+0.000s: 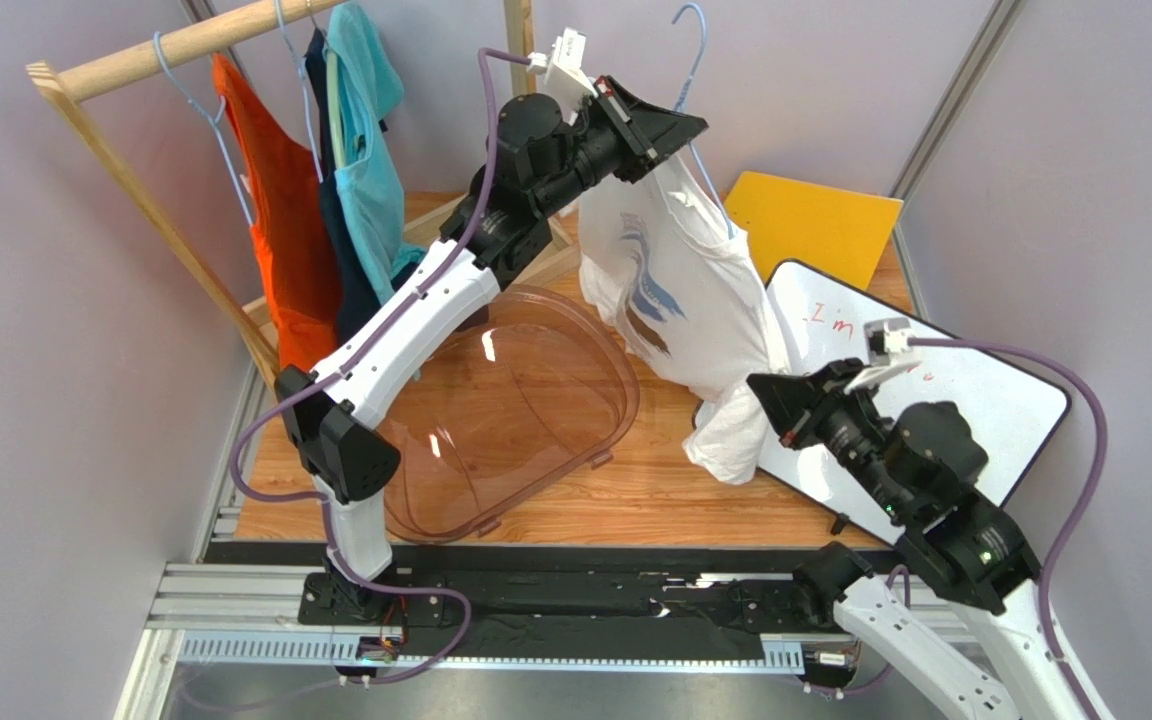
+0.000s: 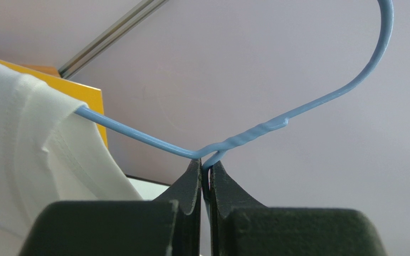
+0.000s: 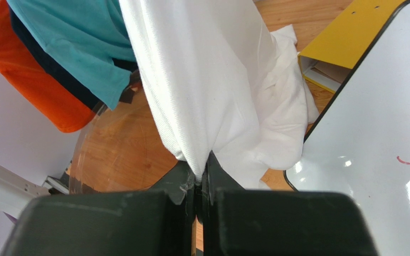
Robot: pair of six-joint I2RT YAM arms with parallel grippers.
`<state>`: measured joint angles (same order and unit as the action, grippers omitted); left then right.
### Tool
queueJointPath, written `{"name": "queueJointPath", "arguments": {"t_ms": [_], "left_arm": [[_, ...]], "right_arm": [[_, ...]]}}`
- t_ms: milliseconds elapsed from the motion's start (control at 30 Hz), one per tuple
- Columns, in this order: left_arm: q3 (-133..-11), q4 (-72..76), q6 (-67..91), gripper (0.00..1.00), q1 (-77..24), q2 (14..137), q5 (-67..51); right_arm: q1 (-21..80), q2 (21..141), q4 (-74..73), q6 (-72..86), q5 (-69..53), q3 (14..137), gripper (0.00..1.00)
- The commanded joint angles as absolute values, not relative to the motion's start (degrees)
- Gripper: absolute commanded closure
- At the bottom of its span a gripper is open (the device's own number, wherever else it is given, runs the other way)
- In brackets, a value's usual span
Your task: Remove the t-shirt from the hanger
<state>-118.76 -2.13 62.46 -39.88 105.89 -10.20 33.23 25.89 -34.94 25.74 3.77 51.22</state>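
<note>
From above, the left gripper [image 1: 683,132] held the blue hanger [image 1: 695,45] up at one o'clock, and the white t-shirt [image 1: 672,278] hung from it down to the right gripper [image 1: 760,393] at three o'clock, beside the whiteboard [image 1: 973,398]. At the left wrist, the jaws were pinched tight on the hanger's wire below its twisted neck, with the t-shirt at nine o'clock. At the right wrist, the jaws were clamped on a fold of the t-shirt, which rose toward twelve o'clock.
</note>
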Motion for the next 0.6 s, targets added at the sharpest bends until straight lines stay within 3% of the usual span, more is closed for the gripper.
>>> {"name": "queueJointPath", "arguments": {"t_ms": [0, 333, 567], "left_arm": [[-118.2, 9.0, 69.6, 1.00, -37.9, 106.3, -8.7], [-124.3, 11.4, 75.2, 1.00, -36.2, 111.5, -9.8], [-124.4, 12.3, 76.4, 1.00, -36.2, 111.8, -12.6]], "right_arm": [[33.3, 18.8, -39.3, 31.1, 8.6, 49.8, 1.00], [33.3, 6.3, -48.2, 37.4, 12.1, 46.3, 1.00], [33.3, 10.6, -46.2, 35.9, 8.8, 45.6, 1.00]]}}
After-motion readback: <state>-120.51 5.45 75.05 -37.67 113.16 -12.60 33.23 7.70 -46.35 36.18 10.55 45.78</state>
